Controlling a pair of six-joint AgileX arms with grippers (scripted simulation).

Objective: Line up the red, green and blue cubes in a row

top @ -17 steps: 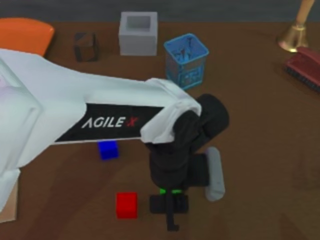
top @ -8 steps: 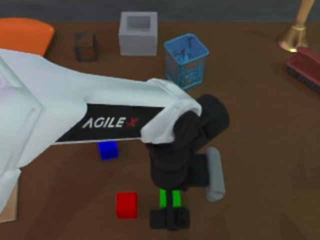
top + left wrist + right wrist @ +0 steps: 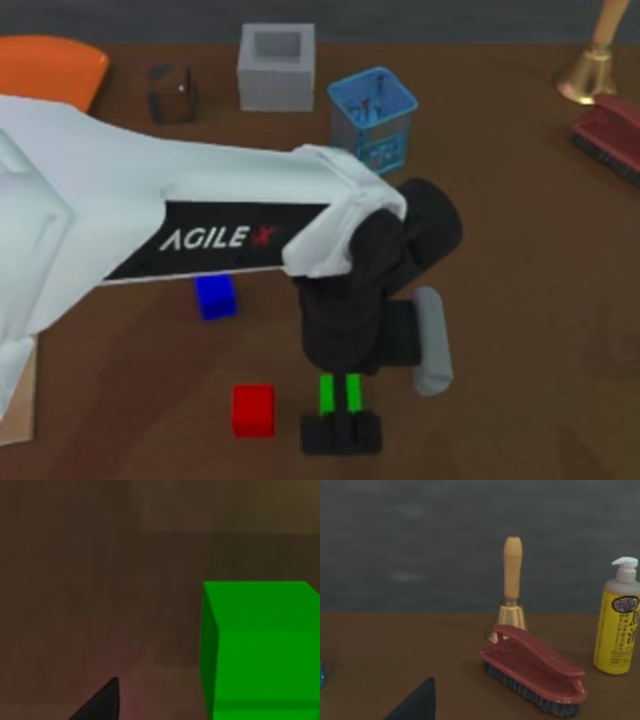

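Top view, left to right. Far left at the back edge, an orange plate (image 3: 45,62). My left arm (image 3: 150,235) reaches from the left across the table (image 3: 540,300) toward the front middle. Behind it sit a dark brownish cube (image 3: 171,94), a grey open box (image 3: 276,66) and a light-blue see-through bin (image 3: 372,118). The blue cube (image 3: 215,298) sits just in front of the arm's white link, well apart from the others. The red cube (image 3: 253,410) sits near the front edge. Just right of it, with a small gap, is my left gripper (image 3: 340,432), low over the table, and the green cube (image 3: 338,394) shows as green strips between wrist and fingers. Left wrist view has the green cube (image 3: 260,650) close up resting on the table, one dark fingertip (image 3: 100,702) off to its side. Cannot tell whether the fingers grip it or stand off. Far right: a brass bell (image 3: 590,60) and a red brush (image 3: 610,135). Right wrist view shows the bell (image 3: 511,592), the brush (image 3: 532,669) and a yellow pump bottle (image 3: 619,625); my right arm is parked out of the top view.
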